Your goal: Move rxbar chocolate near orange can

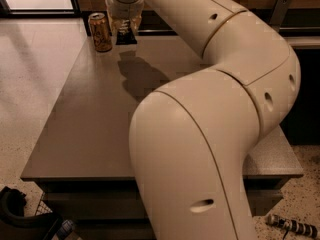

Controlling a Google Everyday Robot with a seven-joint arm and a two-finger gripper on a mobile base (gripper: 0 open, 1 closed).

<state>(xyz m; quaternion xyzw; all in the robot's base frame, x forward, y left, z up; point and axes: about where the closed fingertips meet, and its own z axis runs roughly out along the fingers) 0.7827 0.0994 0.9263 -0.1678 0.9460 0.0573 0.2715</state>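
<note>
The orange can [100,32] stands upright at the far left corner of the grey table [85,119]. My gripper [125,33] hangs just to the right of the can, at the far edge of the table. It is opening over the rxbar chocolate [126,38], a dark flat bar that shows between and below the fingers, close to the table top. The bar is a short gap to the right of the can and does not touch it. My large white arm [210,99] covers the right half of the table.
The table's left and front edges drop to a speckled floor [30,84]. A dark wall base runs behind the table. A black object [20,219] lies on the floor at the lower left, and a striped object [292,226] at the lower right.
</note>
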